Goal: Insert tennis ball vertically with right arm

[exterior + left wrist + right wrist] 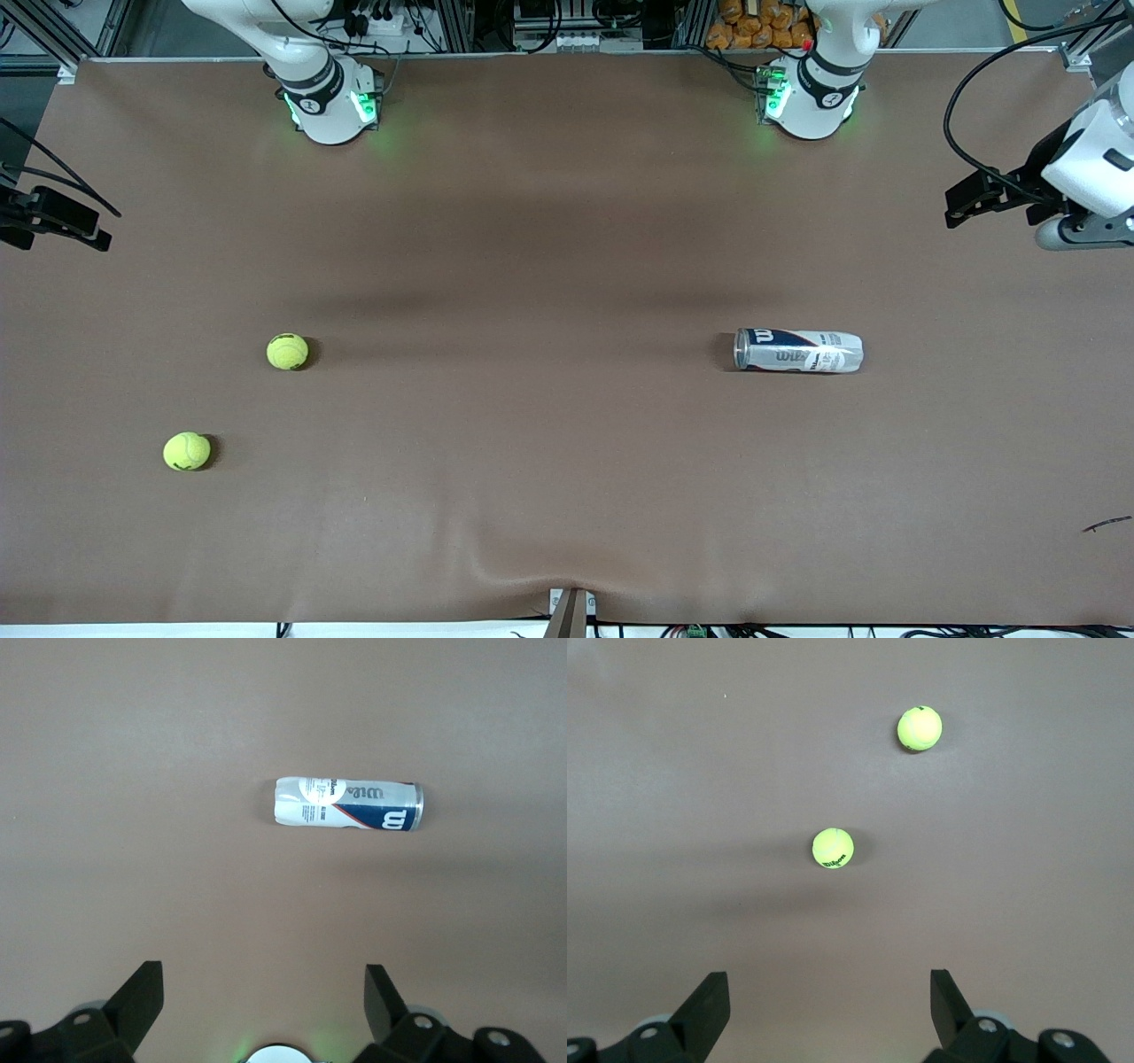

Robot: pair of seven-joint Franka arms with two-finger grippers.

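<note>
Two yellow tennis balls lie on the brown table toward the right arm's end: one (287, 351) (833, 849), and one nearer the front camera (187, 451) (920, 727). A Wilson ball can (797, 351) (347, 804) lies on its side toward the left arm's end, its silver-rimmed end pointing toward the balls. My right gripper (830, 985) (93, 226) is open and empty, high over the table, well short of the balls. My left gripper (264, 979) (964, 202) is open and empty, high above the table, well short of the can.
Both arm bases (330, 102) (811, 97) stand at the table's edge farthest from the front camera. A small dark scrap (1106, 525) lies near the left arm's end. The brown cover (567, 266) has a wrinkle at its front edge (532, 567).
</note>
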